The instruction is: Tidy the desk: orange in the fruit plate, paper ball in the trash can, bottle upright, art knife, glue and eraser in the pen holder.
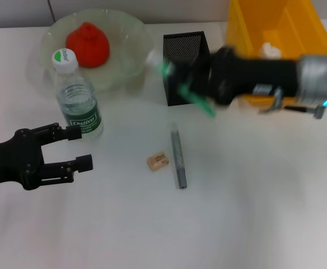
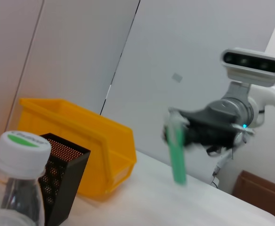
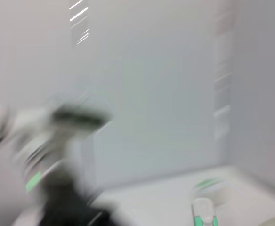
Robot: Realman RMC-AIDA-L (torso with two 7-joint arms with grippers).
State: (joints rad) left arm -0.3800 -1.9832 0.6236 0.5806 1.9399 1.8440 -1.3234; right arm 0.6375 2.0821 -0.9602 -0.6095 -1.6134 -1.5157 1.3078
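Glue (image 1: pixel 188 92), a slim green-and-clear stick, sits pinched in the right gripper (image 1: pixel 192 84) above the black mesh pen holder (image 1: pixel 177 53); it should hang plumb over the opening before release. Beige eraser (image 1: pixel 157 161) and grey art knife (image 1: pixel 178 158) lie on the white desk (image 1: pixel 236 213). Left gripper (image 1: pixel 76 148) hovers spread beside the upright bottle (image 1: pixel 76 98).

From the left wrist, the stick (image 2: pixel 176 153) tilts slightly. The right wrist view is blurred.
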